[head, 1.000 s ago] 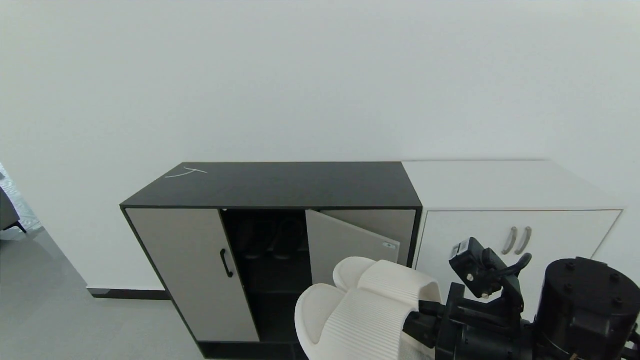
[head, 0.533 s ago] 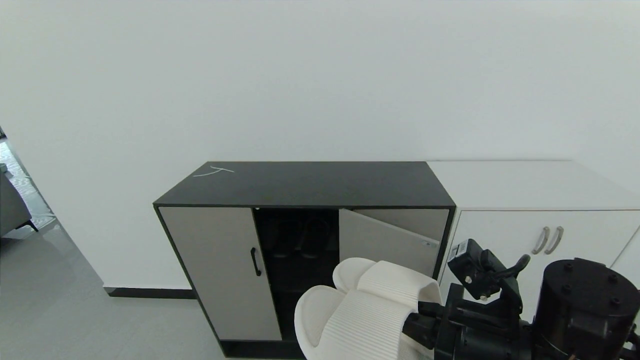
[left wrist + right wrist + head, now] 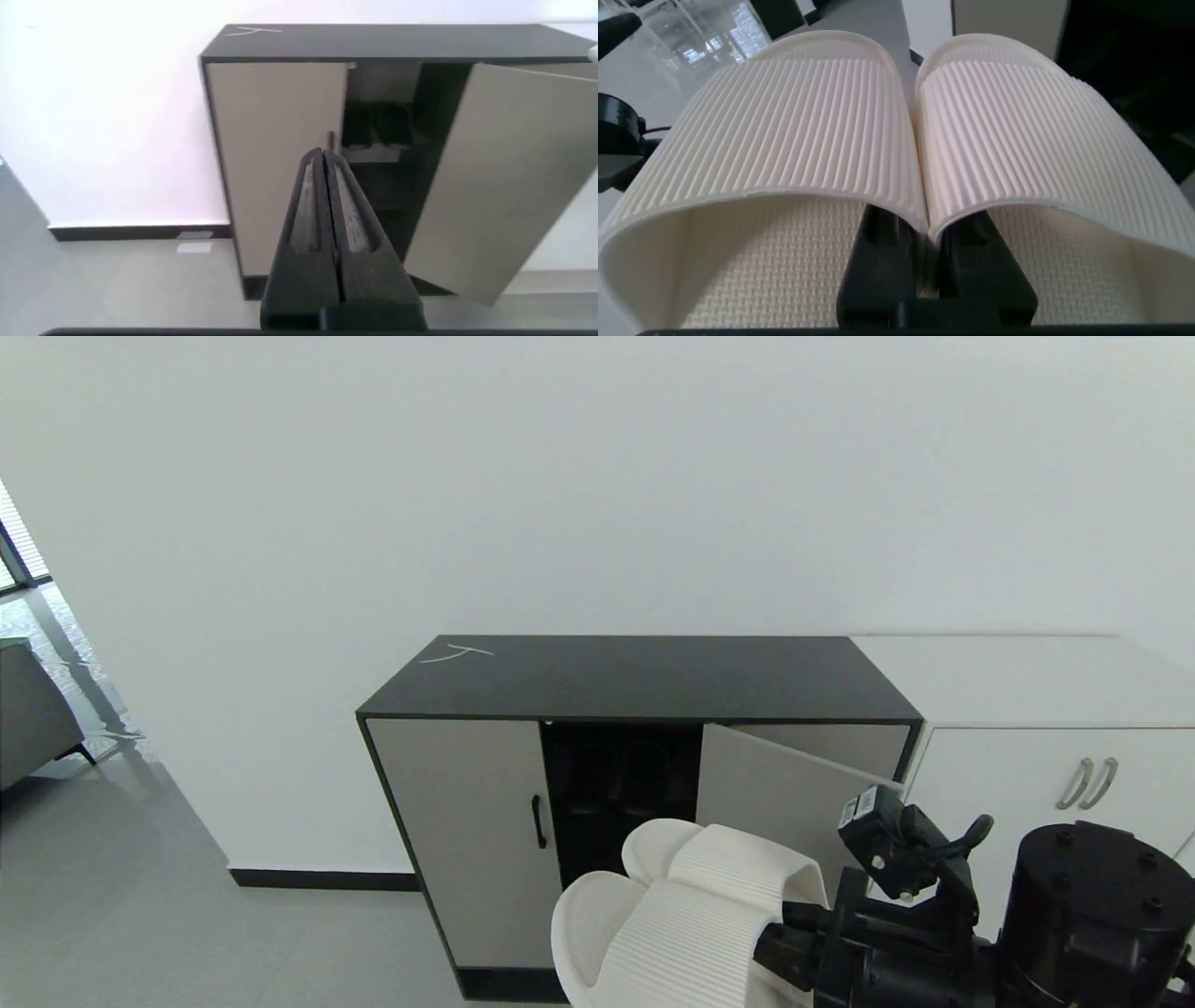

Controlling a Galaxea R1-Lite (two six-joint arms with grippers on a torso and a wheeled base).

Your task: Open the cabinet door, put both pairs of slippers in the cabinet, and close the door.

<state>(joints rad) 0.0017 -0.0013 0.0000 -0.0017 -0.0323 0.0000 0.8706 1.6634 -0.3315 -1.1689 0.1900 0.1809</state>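
The right hand [image 3: 780, 933] pinches a pair of white slippers [image 3: 672, 905] by their heel ends, side by side and touching, toes pointing toward the cabinet [image 3: 644, 677]. In the right wrist view its fingers [image 3: 882, 271] close on the inner edges where the two white slippers [image 3: 906, 140] meet. The pair hangs in the air in front of the cabinet, outside it.

The cabinet has a black top and grey doors. Its left door [image 3: 457, 821] is closed, with a small black handle [image 3: 538, 821] at its inner edge. Its right door [image 3: 775, 793] stands swung out toward the robot, leaving a dark gap between the two doors. A pair of dark slippers [image 3: 616, 775] sits on an upper shelf inside.

The left hand [image 3: 324, 177] is pressed together and holds nothing, pointing at the closed door's inner edge, well short of it.

A white cupboard [image 3: 1027, 681] touches the cabinet's right side. A chair [image 3: 28, 728] stands far left on the grey floor [image 3: 140, 915].
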